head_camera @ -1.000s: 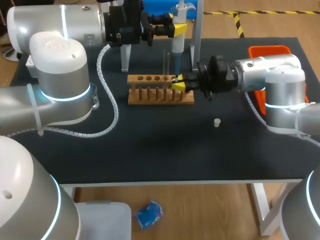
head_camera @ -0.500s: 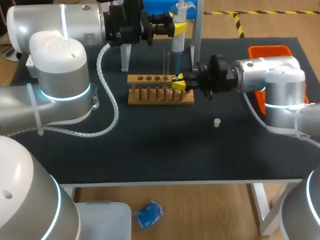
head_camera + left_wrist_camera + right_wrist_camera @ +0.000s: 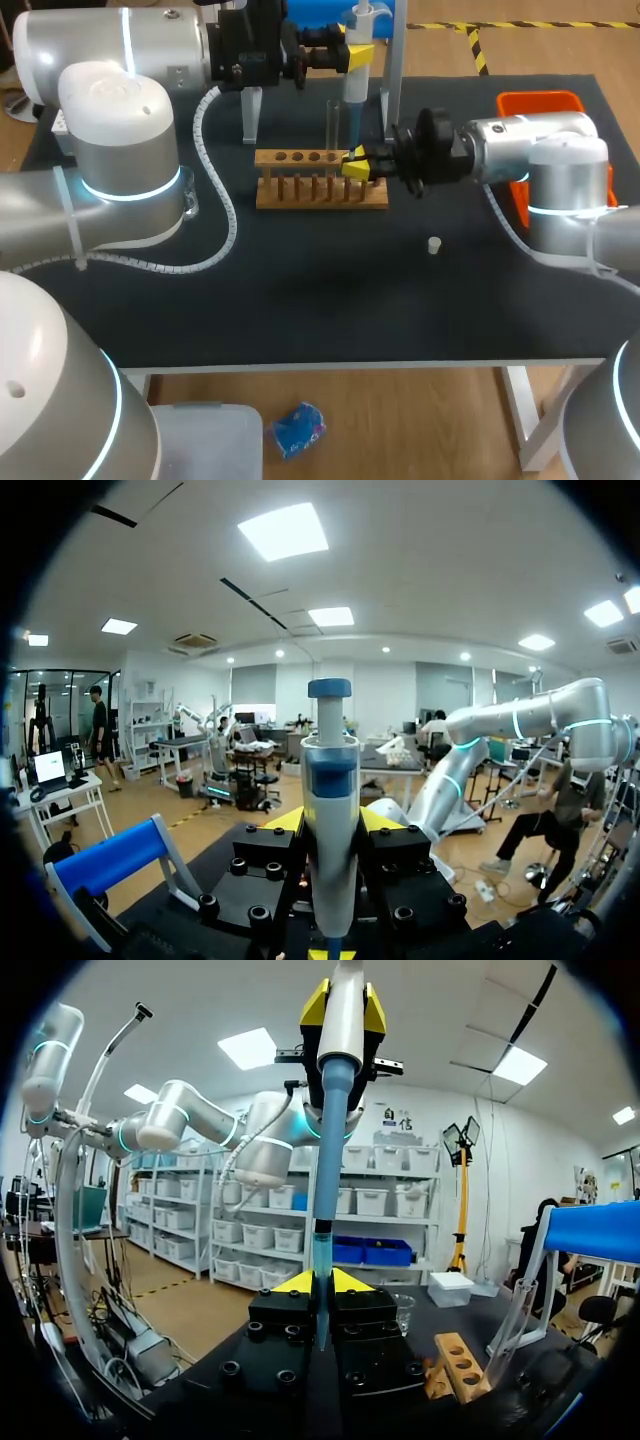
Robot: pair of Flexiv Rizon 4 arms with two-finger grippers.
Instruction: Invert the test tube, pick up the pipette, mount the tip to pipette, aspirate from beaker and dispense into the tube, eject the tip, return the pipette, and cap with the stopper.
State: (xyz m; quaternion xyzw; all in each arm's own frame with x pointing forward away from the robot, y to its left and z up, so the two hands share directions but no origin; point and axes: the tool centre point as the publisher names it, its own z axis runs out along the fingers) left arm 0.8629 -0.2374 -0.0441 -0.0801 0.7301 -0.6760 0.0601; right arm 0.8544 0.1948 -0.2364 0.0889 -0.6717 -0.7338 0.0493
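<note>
Left tool: the left tool (image 3: 352,55) hangs over the far side of the desk, clamped on the white pipette (image 3: 355,90), which hangs upright.
Pipette end: the blue end (image 3: 352,128) points straight down at the right tool (image 3: 355,166).
Right tool: set narrow, pinching the small clear pipette tip (image 3: 320,1248) at the right end of the wooden rack (image 3: 320,190).
Rack: the only clear test tube (image 3: 331,125) stands upright at its back row.
Stopper: the small white stopper (image 3: 433,245) stands alone, well apart from the rack, on the near right.
Beaker: the glass beaker (image 3: 402,1312) is just beyond the right tool.
Surface: a black desk (image 3: 300,300).
Around: an orange bin (image 3: 540,103) sits at the far right, and the clear-legged pipette stand (image 3: 250,115) is behind the rack.
</note>
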